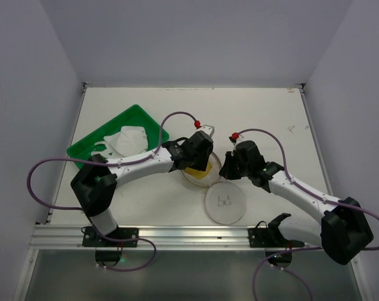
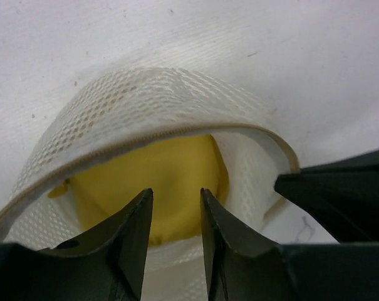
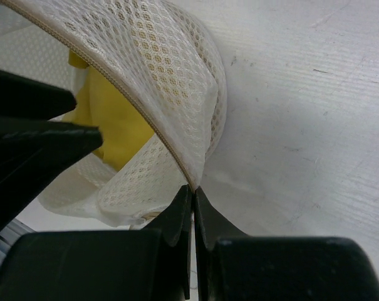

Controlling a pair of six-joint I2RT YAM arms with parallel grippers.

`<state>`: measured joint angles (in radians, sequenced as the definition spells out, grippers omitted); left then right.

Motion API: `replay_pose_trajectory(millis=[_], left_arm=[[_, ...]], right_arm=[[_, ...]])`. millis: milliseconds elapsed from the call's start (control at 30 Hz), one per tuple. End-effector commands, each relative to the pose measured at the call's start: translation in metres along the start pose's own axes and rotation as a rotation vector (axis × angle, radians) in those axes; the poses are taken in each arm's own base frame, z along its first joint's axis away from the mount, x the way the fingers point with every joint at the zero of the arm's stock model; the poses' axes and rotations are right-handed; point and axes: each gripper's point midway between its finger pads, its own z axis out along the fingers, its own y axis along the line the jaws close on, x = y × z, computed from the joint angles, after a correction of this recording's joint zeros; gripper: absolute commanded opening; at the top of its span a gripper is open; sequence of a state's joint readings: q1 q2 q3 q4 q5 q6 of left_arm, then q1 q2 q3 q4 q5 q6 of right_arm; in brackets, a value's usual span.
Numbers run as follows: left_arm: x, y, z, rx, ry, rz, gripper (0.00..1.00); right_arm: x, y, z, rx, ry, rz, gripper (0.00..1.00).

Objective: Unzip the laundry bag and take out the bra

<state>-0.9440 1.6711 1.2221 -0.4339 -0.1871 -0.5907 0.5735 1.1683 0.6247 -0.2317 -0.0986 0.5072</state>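
With the right end effector (image 3: pixel 193 188), pinched the zip rim of the laundry bag (image 3: pixel 170 69), fingertips pressed together on the mesh edge, holding that edge raised off the surface (image 3: pixel 302 125). Hung the left end effector (image 2: pixel 175 194) over the bag's mouth, fingers apart by a narrow gap, gripping nothing, aimed at the yellow bra (image 2: pixel 158 169) lying inside. Found the bag near the middle of the surface, unzipped and gaping, with a round printed face (image 1: pixel 225 202) lying flat just beside it toward the near edge; could not tell whether joined to the rest. Noted a green tray (image 1: pixel 139 113) holding a white garment (image 1: pixel 128 139), well apart at the far left. Judged three risks from here. Might close on mesh along with the bra, given lining so close around the fabric, and so drag the whole bag. Might lose the thin pinch on the rim under that pull, letting the flap drop back over the opening. Might knock the two end effectors together, given such tight quarters at the mouth.
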Motion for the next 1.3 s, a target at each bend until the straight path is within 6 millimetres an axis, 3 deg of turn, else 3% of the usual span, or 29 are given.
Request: replay_pose_trajectory(millis=[0, 100, 367, 567, 733, 767, 800, 833, 867, 933, 1067, 1100, 1133, 1200, 1267], left_arm=[[-0.022, 0.016, 0.008, -0.102, -0.040, 0.005, 0.39], [-0.013, 0.025, 0.023, -0.133, -0.004, -0.003, 0.40], [0.035, 0.028, 0.047, -0.099, 0.105, -0.045, 0.76], [0.060, 0.029, 0.064, -0.103, 0.162, -0.059, 0.81], [0.084, 0.038, 0.082, -0.140, 0.217, -0.065, 0.70], [0.084, 0.039, 0.084, -0.142, 0.212, -0.068, 0.58], [0.090, 0.039, 0.087, -0.139, 0.225, -0.069, 0.39], [0.092, 0.039, 0.088, -0.137, 0.230, -0.071, 0.39], [0.093, 0.039, 0.089, -0.133, 0.231, -0.072, 0.18], [0.090, 0.036, 0.082, -0.109, 0.222, -0.071, 0.00], [0.067, 0.022, 0.053, -0.027, 0.143, -0.044, 0.00], [0.051, 0.015, 0.035, 0.014, 0.088, -0.027, 0.00], [0.055, 0.016, 0.027, 0.030, 0.083, -0.016, 0.00], [0.036, 0.002, 0.001, 0.129, 0.003, 0.009, 0.00], [0.036, -0.002, -0.013, 0.190, -0.032, 0.037, 0.00]], right_arm=[[-0.012, 0.005, -0.009, -0.021, -0.049, -0.015, 0.00], [-0.010, 0.005, -0.009, -0.025, -0.045, -0.014, 0.00], [-0.009, 0.006, -0.004, -0.033, -0.039, -0.019, 0.00], [-0.008, 0.008, 0.000, -0.045, -0.025, -0.016, 0.00], [-0.007, 0.008, 0.000, -0.048, -0.027, -0.010, 0.00], [-0.006, 0.008, 0.000, -0.047, -0.024, -0.011, 0.00], [-0.006, 0.007, 0.000, -0.045, -0.024, -0.008, 0.00], [-0.005, 0.007, 0.001, -0.044, -0.021, -0.008, 0.00], [-0.005, 0.006, 0.001, -0.040, -0.018, -0.005, 0.00], [-0.004, 0.007, 0.000, -0.042, -0.016, -0.002, 0.00], [-0.008, 0.000, -0.001, 0.006, -0.031, 0.007, 0.00], [-0.012, 0.001, -0.002, 0.008, -0.037, 0.006, 0.00], [-0.015, 0.001, -0.002, 0.015, -0.039, 0.006, 0.00], [-0.023, 0.003, -0.004, 0.026, -0.037, 0.006, 0.00], [-0.024, 0.002, -0.002, 0.045, -0.023, -0.001, 0.00]])
